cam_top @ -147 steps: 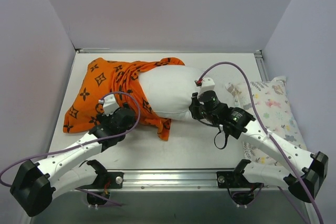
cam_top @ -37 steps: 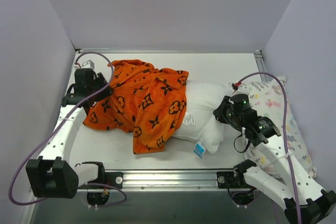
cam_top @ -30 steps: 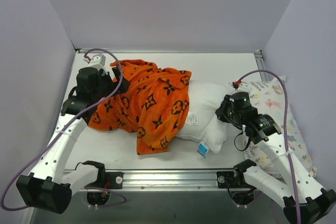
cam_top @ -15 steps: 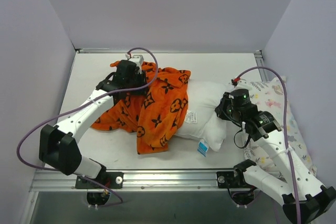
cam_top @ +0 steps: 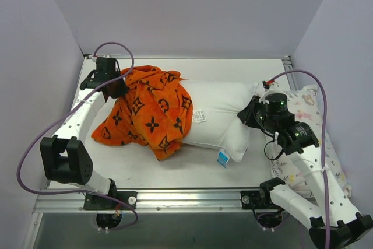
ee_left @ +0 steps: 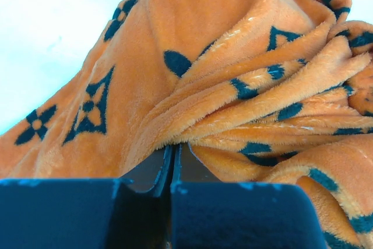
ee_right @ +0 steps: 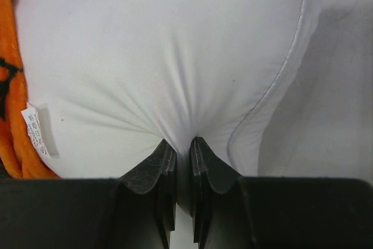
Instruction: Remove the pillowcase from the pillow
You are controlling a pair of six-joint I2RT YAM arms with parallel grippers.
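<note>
The orange pillowcase (cam_top: 145, 115) with black motifs lies bunched over the left end of the white pillow (cam_top: 218, 112), whose right two thirds show bare. My left gripper (cam_top: 119, 87) sits at the pillowcase's back left edge, shut on a fold of the orange fabric (ee_left: 233, 86); its jaws (ee_left: 173, 150) meet tightly. At the pillow's right end my right gripper (cam_top: 248, 116) is shut on a pinch of the pillow's white cloth (ee_right: 175, 56), which puckers into the fingertips (ee_right: 182, 144). A white tag (cam_top: 199, 115) lies at the pillowcase edge. A blue-and-white tag (cam_top: 222, 157) hangs at the pillow's near seam.
A smaller floral-print pillow (cam_top: 306, 112) lies against the right wall, partly under my right arm. The table's metal front rail (cam_top: 186, 197) runs along the near edge. Walls close in the left, back and right sides.
My left gripper closed on the pillowcase and moved left toward the back left corner, dragging the orange fabric off more of the pillow. The right gripper keeps its hold, shifted slightly right.
</note>
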